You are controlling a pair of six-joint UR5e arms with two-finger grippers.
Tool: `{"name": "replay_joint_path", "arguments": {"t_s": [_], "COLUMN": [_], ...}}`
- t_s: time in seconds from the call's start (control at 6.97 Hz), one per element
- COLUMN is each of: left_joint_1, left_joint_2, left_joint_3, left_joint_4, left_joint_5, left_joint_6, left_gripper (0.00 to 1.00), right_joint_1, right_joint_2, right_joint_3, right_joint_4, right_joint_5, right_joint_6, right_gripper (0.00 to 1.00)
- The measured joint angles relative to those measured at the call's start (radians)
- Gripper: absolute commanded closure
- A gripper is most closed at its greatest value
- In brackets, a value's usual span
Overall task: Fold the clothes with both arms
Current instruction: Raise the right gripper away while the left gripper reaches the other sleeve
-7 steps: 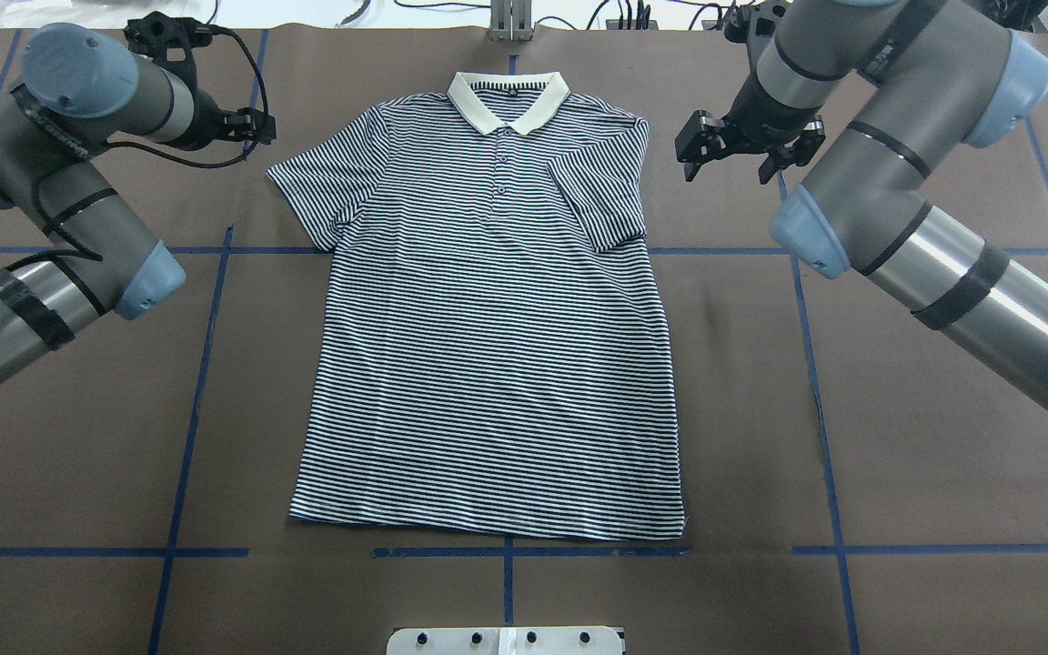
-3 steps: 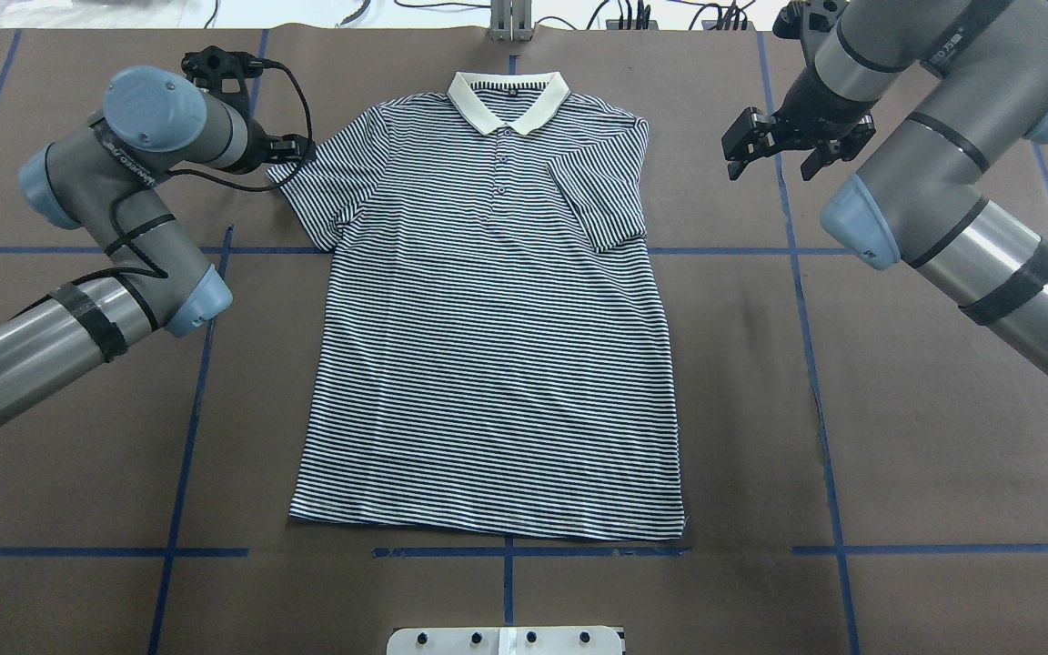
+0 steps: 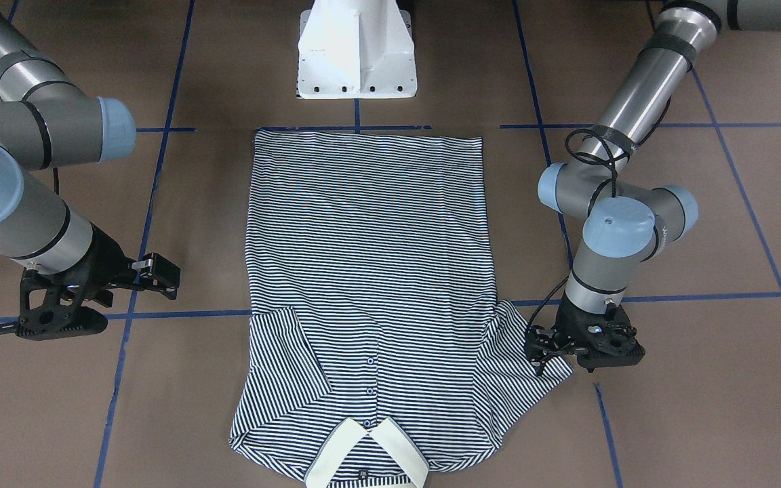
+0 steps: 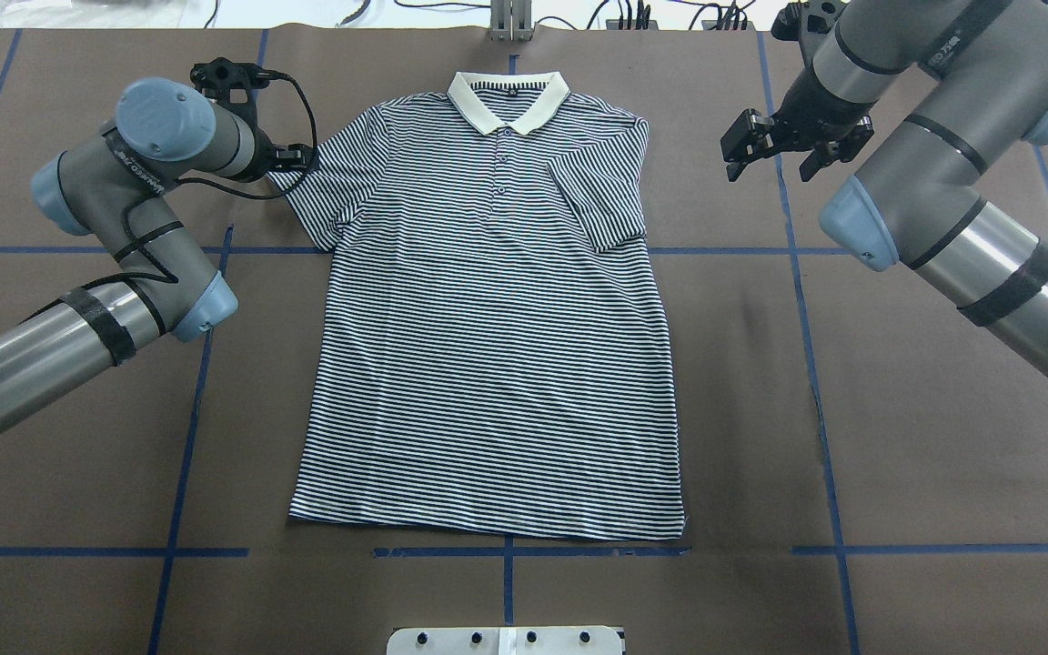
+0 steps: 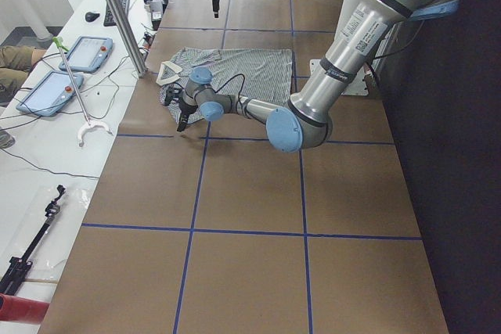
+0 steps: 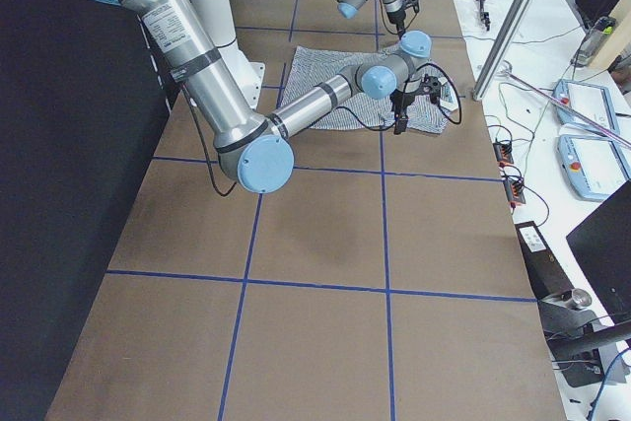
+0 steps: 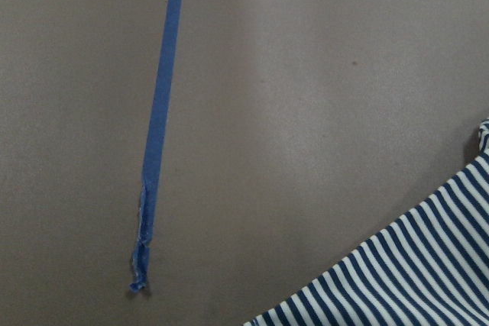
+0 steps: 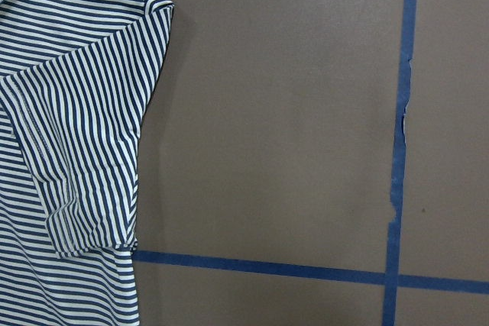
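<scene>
starting at the left edge with the left gripper [image 4: 302, 160], down low and right at the cuff of the spread-out sleeve [image 4: 333, 196], most likely lined up there to pinch that cuff and carry it inward. can't tell whether open or closed on cloth: tucked behind the wrist from above, too small and dark from across the table, and nothing from the wrist camera but bare brown table cover [image 7: 306, 112], a strip of blue tape [image 7: 160, 112] and a striped corner. moving to the middle: striped polo shirt [image 4: 488, 364] laid flat and face up at the centre of the table, cream collar [image 4: 508, 98] on the far side from the robot, hem squared along the near tape line, presumably to keep the folds straight. on to the other sleeve [image 4: 601, 196], already turned in over the chest, which reads as half of the sleeve step done. finishing at the right with the right gripper [image 4: 768, 159], held above bare table just beside that folded shoulder, fingers spread, gripping nothing, probably kept out of the way so as not to drag the finished fold.
</scene>
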Motion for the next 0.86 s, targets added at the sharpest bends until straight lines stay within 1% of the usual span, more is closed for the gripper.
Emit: {"name": "replay_joint_path", "arguments": {"t_s": [0.14,0.29,0.43,0.57,0.86], "left_joint_1": [0.000,0.001,0.001,0.002,0.002], "left_joint_2": [-0.001,-0.001,-0.004,-0.009,-0.014], "left_joint_3": [0.003,0.004,0.004,0.004,-0.001], "left_joint_4": [-0.001,-0.001,-0.001,0.000,0.001], "left_joint_5": [0.000,-0.001,-0.004,-0.006,-0.009], "left_joint_6": [0.001,0.003,0.010,0.017,0.035], "left_gripper": [0.44,0.65,0.90,1.00,1.00], "right_joint_1": [0.000,0.000,-0.001,0.000,0.000], "right_joint_2": [0.001,0.001,0.001,0.001,0.001], "right_joint_3": [0.000,0.000,-0.001,-0.002,-0.005], "right_joint_4": [0.000,0.001,0.001,0.001,0.001], "right_joint_5": [0.000,0.000,-0.001,-0.002,-0.003], "right_joint_6": [0.000,0.000,0.001,0.000,-0.001], "right_gripper": [0.00,0.00,0.00,0.00,0.00]}}
